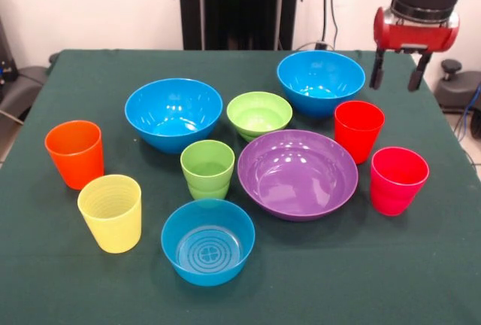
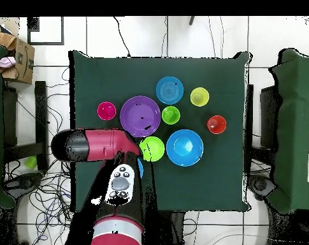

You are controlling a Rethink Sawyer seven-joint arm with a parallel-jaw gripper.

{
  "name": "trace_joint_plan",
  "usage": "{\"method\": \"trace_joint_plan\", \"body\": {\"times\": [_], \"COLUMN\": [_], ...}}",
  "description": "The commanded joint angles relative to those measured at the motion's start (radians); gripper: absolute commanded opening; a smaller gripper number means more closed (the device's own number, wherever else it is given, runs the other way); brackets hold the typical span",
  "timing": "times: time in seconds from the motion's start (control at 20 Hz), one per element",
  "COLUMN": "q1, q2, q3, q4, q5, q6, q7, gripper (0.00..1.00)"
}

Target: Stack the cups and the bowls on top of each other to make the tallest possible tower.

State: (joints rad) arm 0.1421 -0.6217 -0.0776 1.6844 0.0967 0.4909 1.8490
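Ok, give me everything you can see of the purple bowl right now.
The purple bowl is the widest and shallowest dish on the table, glossy plastic by its highlights, with a flat inner floor and flared rim. It sits upright and empty on the green cloth, right of centre in the front view. The small green bowl lies just behind it and the light green cup close beside; whether either touches is unclear. Nothing is stacked on it.

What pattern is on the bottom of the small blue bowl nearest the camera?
Concentric raised rings with a cross at the centre, inside the small glossy blue plastic bowl; clearest in the front view.
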Motion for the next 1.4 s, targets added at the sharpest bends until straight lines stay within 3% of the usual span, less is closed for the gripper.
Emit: {"method": "trace_joint_plan", "body": {"times": [0.05, 1.4], "q1": [-0.022, -0.053], "q2": [0.105, 0.128], "q3": [0.063, 0.094], "q4": [-0.062, -0.035], "q5": [-0.002, -0.012], "q6": [-0.066, -0.150], "q7": [0.127, 0.106], "gripper": [1.00, 1.00]}}
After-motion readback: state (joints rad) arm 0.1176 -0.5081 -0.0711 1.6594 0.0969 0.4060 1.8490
